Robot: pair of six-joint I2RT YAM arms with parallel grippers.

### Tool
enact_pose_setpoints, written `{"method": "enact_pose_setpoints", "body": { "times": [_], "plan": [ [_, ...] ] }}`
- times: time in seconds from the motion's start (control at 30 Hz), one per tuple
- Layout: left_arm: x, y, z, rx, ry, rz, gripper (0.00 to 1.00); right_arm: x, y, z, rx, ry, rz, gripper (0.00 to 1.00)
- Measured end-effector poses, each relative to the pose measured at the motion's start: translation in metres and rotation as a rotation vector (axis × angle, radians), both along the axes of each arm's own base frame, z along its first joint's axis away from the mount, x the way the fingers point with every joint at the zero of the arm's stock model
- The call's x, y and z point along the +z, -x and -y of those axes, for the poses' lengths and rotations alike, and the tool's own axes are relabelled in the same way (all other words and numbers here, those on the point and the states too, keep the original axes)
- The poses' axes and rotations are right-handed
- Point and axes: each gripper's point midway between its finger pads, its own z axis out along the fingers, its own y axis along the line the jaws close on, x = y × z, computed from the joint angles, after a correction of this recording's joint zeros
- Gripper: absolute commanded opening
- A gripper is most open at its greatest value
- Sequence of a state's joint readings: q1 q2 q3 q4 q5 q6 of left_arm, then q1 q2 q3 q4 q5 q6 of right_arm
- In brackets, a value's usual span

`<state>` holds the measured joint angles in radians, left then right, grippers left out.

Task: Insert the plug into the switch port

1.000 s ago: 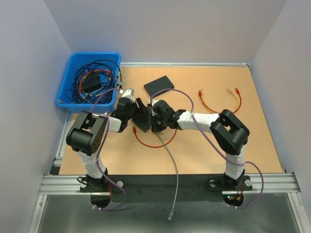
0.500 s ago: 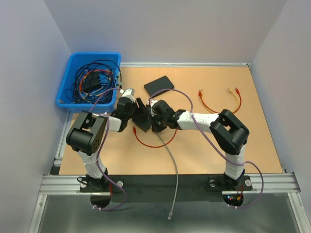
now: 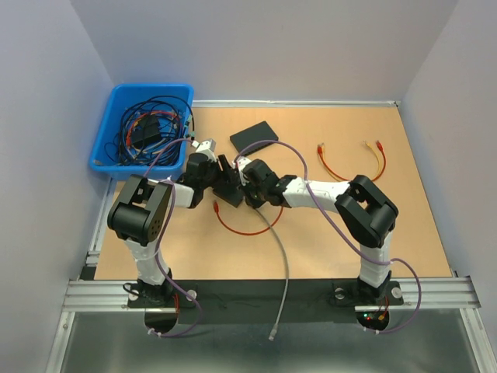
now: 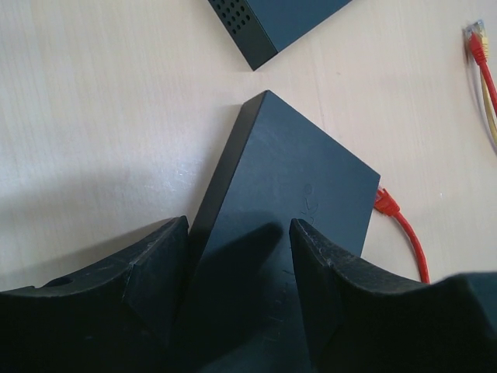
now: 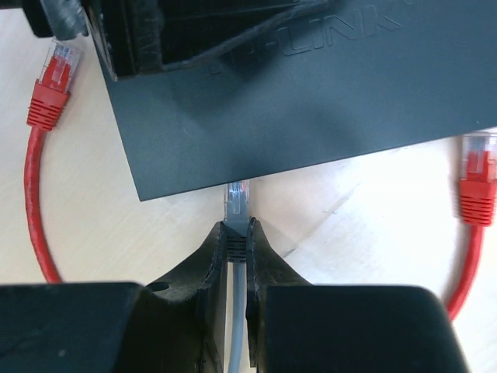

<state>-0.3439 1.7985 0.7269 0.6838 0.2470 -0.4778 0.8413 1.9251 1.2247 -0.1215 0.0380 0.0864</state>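
Note:
The black switch (image 3: 230,191) lies tilted mid-table, held between the fingers of my left gripper (image 3: 220,177). In the left wrist view the fingers (image 4: 159,264) flank the switch (image 4: 287,179) and the gripper (image 4: 239,256) is shut on it. My right gripper (image 3: 247,188) is shut on the grey plug (image 5: 237,200). In the right wrist view the gripper (image 5: 237,233) holds the plug's clear tip at the switch's (image 5: 311,93) near edge. The port itself is hidden under that edge. The grey cable (image 3: 283,272) trails toward the near edge.
A second black box (image 3: 253,136) lies farther back, also in the left wrist view (image 4: 272,19). A red cable (image 3: 248,227) loops under the switch, with plugs at either side (image 5: 50,85) (image 5: 474,186). A blue bin (image 3: 105,148) of cables stands far left. Red and yellow cables (image 3: 349,163) lie right.
My right gripper, with the plug, has shifted slightly away from the bases. The grey cable's loose end has been drawn a little up the table.

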Motion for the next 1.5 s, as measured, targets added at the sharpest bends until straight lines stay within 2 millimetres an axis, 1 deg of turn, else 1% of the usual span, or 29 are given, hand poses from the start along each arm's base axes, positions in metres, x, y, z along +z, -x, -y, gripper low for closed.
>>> {"method": "enact_pose_setpoints", "body": {
  "times": [0.13, 0.3, 0.4, 0.57, 0.83, 0.93, 1.2, 1.5],
  "plan": [
    [0.000, -0.001, 0.000, -0.001, 0.002, 0.001, 0.66, 0.002, -0.006, 0.003, -0.012, 0.022, 0.030, 0.00],
    [0.000, -0.001, 0.000, -0.003, 0.004, 0.001, 0.65, 0.003, -0.007, 0.005, -0.017, 0.033, 0.046, 0.01],
    [0.000, -0.001, 0.000, -0.003, 0.004, 0.001, 0.65, 0.006, -0.007, 0.005, -0.014, 0.025, 0.058, 0.00],
    [0.000, -0.001, 0.001, -0.004, 0.015, -0.004, 0.65, 0.017, -0.008, 0.007, -0.010, 0.003, 0.092, 0.00],
    [0.000, 0.009, 0.014, -0.058, 0.069, -0.038, 0.65, 0.023, 0.006, 0.022, -0.019, -0.028, 0.110, 0.00],
    [0.000, 0.011, 0.017, -0.074, 0.077, -0.044, 0.65, 0.023, 0.010, 0.026, -0.034, -0.044, 0.105, 0.01],
    [0.000, 0.011, 0.017, -0.080, 0.078, -0.044, 0.65, 0.019, 0.013, 0.024, -0.054, -0.079, 0.092, 0.00],
    [0.000, 0.011, 0.017, -0.081, 0.078, -0.045, 0.65, 0.008, 0.014, 0.021, -0.061, -0.085, 0.064, 0.01]
  ]
}}
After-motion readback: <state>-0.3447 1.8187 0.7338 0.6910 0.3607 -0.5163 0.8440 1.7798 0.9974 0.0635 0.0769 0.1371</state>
